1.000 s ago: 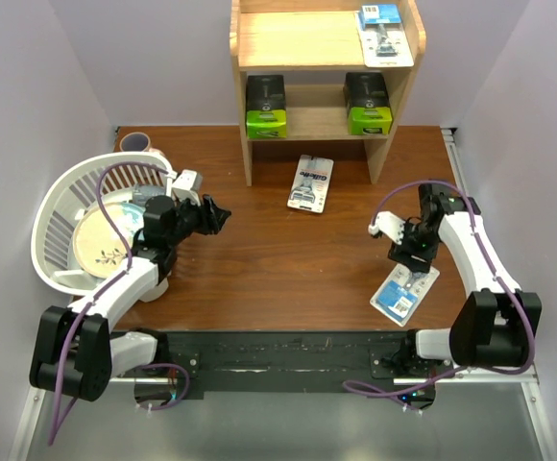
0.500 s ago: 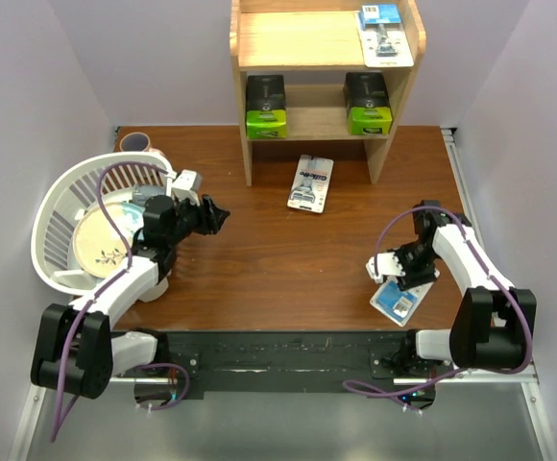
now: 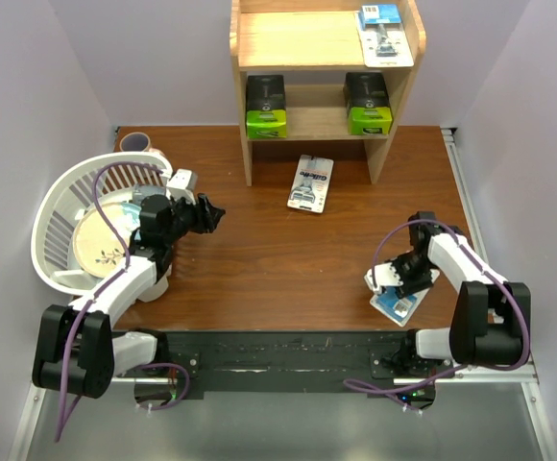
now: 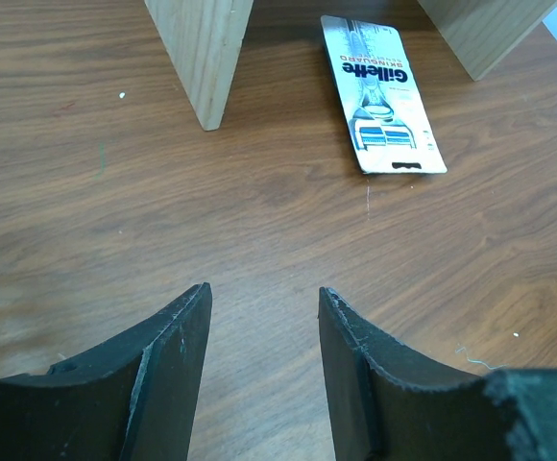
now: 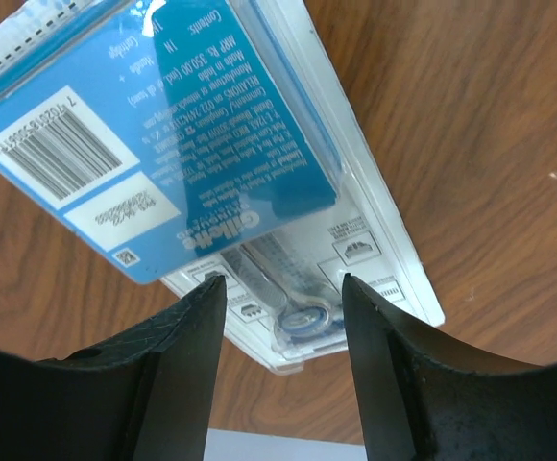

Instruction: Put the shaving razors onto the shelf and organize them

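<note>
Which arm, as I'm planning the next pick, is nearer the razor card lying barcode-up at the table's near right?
Right. The right gripper hangs directly over that razor card, fingers open. The left gripper is far off to its left, beside the white basket.

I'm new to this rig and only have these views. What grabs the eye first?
The light wooden shelf at the far edge stands out, holding a left black box and a right black box with lime ends below and a top blister card above. Next, the white basket at left, and the open right gripper poised over a blue-backed card at near right; a loose card lies before the shelf.
</note>
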Action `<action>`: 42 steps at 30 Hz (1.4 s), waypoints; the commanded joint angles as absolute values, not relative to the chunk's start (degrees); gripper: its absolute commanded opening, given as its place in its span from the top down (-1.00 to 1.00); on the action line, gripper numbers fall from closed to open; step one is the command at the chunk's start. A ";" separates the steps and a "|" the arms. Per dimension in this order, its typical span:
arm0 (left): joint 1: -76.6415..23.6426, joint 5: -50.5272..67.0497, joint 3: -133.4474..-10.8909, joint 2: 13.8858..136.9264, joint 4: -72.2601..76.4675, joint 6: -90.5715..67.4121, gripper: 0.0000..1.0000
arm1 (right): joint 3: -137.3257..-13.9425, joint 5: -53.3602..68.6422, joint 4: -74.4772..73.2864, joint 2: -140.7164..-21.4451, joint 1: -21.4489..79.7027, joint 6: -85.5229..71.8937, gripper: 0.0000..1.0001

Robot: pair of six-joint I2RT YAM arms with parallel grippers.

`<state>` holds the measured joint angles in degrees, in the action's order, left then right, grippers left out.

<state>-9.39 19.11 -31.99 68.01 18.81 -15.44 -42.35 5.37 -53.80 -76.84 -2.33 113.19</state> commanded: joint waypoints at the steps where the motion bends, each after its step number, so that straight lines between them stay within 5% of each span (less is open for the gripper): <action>1: -8.79 19.60 -31.73 67.06 21.71 -15.38 -0.07 | -39.39 5.10 -50.46 -76.99 -2.64 122.78 -0.08; 4: -8.70 19.69 -31.82 67.15 21.80 -15.38 -0.07 | -36.75 5.54 -49.49 -76.03 -2.55 122.52 0.02; 9: -8.70 19.69 -32.08 66.89 21.18 -15.29 -0.06 | -39.01 10.09 -52.28 -73.04 -2.46 117.17 0.62; 18: -8.79 20.04 -32.78 68.29 23.03 -16.35 -0.06 | -66.59 30.83 -67.14 -69.52 8.95 86.79 0.86; 23: -8.70 20.13 -34.19 69.52 22.94 -16.52 -0.06 | -84.61 34.98 -54.44 -74.34 19.14 50.42 0.89; 28: -8.70 20.48 -36.47 71.10 22.94 -16.52 -0.06 | -104.03 28.05 -34.85 -85.50 21.71 15.20 0.92; 33: -8.70 20.39 -37.70 71.63 22.85 -16.00 -0.06 | -122.64 17.86 -24.02 -96.91 21.62 -4.26 0.97; 42: -8.70 20.22 -36.83 70.40 22.32 -15.82 -0.06 | -141.41 -1.13 -21.98 -108.63 22.59 -12.92 0.99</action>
<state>-9.37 19.77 -35.59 71.46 20.40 -15.90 -136.59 9.54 -27.40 -108.07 21.89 -5.54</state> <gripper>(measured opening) 0.532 0.215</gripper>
